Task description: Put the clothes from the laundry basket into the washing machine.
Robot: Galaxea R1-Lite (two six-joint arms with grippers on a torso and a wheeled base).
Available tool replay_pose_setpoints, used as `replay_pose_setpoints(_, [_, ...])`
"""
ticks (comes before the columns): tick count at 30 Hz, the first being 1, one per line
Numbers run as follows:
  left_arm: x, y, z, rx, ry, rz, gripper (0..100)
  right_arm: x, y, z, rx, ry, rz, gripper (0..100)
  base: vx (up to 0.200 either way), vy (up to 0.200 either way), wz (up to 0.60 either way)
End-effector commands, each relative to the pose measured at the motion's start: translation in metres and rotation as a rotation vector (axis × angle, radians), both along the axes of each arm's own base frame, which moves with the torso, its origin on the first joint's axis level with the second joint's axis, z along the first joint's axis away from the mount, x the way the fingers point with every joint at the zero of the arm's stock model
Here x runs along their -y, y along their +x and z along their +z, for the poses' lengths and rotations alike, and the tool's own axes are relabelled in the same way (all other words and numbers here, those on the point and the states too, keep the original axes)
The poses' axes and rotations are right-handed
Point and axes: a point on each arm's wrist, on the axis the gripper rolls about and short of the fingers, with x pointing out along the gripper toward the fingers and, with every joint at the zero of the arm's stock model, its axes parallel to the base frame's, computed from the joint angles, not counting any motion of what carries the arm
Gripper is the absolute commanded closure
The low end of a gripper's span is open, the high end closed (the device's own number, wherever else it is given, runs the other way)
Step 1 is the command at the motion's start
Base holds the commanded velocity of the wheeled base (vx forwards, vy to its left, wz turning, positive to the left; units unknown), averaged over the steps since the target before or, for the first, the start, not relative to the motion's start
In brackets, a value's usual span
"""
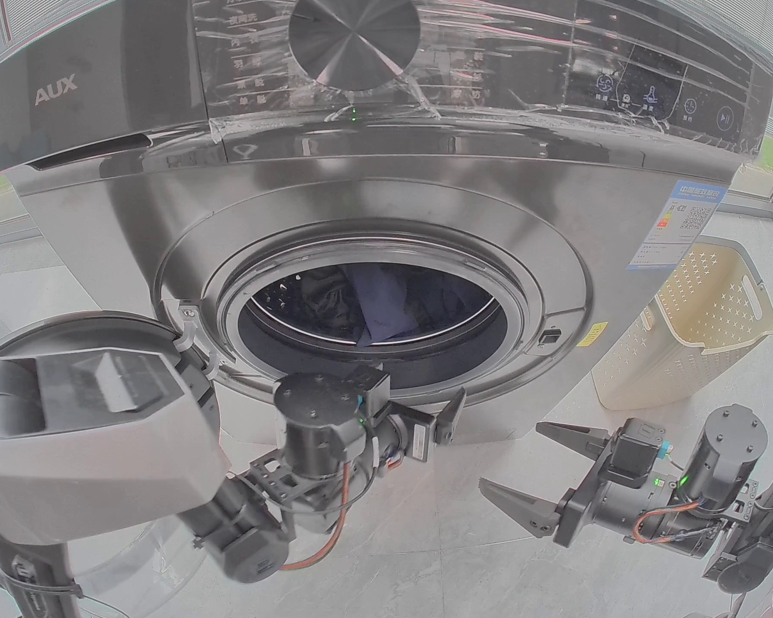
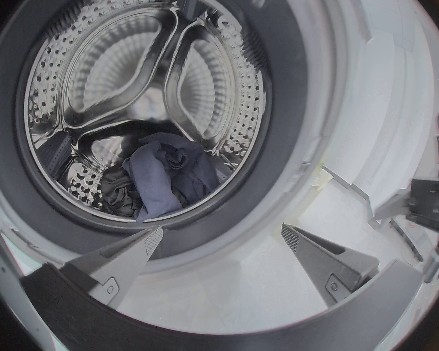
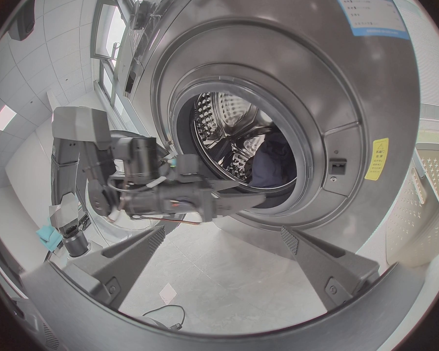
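The grey washing machine point(image 1: 386, 190) stands with its round opening uncovered. Blue and dark clothes point(image 1: 385, 302) lie in the steel drum point(image 2: 131, 74), heaped at its bottom point(image 2: 166, 176) and also seen past the door seal point(image 3: 273, 164). My left gripper point(image 2: 220, 231) hangs open and empty just outside the lower rim of the opening point(image 1: 442, 427), pointing into the drum. My right gripper point(image 1: 517, 458) is open and empty too, low over the floor to the right of the opening point(image 3: 222, 232). The cream laundry basket point(image 1: 696, 328) leans against the machine's right side.
The machine's door point(image 1: 86, 328) is swung open to the left, behind my left arm. Pale tiled floor point(image 1: 455, 542) lies in front of the machine. A thin cable point(image 3: 166, 313) rests on the floor below my right gripper.
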Motion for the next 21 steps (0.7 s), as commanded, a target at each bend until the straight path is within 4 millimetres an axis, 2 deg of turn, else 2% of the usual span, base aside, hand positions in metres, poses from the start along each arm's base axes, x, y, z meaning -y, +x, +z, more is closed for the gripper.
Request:
replay_pose_setpoints(1, [-0.037,-0.072,0.05,0.045,-0.07,-0.099,0,0.023,-0.022,0.014,0.036,0.03,-0.03,0,0.0,0.0,0.0])
replay_pose_setpoints(4, [-0.055,-0.088,0.051,0.049,-0.059,-0.104,0,0.033,-0.026,0.018,0.051,0.043,-0.057,0,0.0,0.0,0.0])
replay_pose_setpoints(10, [-0.076,-0.105,0.055,0.069,-0.087,-0.1,0,0.044,-0.023,0.025,0.082,0.064,-0.12,0,0.0,0.0,0.0])
replay_pose_setpoints(14, [-0.091,-0.113,0.051,0.069,-0.09,-0.076,0,0.052,-0.02,0.028,0.1,0.073,-0.169,0,-0.2,0.0,0.0])
replay_pose_setpoints(20, [-0.121,-0.133,0.06,0.086,-0.11,-0.049,0,0.069,-0.02,0.036,0.133,0.085,-0.264,0,-0.2,0.0,0.0])
replay_pose_setpoints(21, [-0.121,-0.133,0.06,0.086,-0.11,-0.049,0,0.069,-0.02,0.036,0.133,0.085,-0.264,0,-0.2,0.0,0.0])
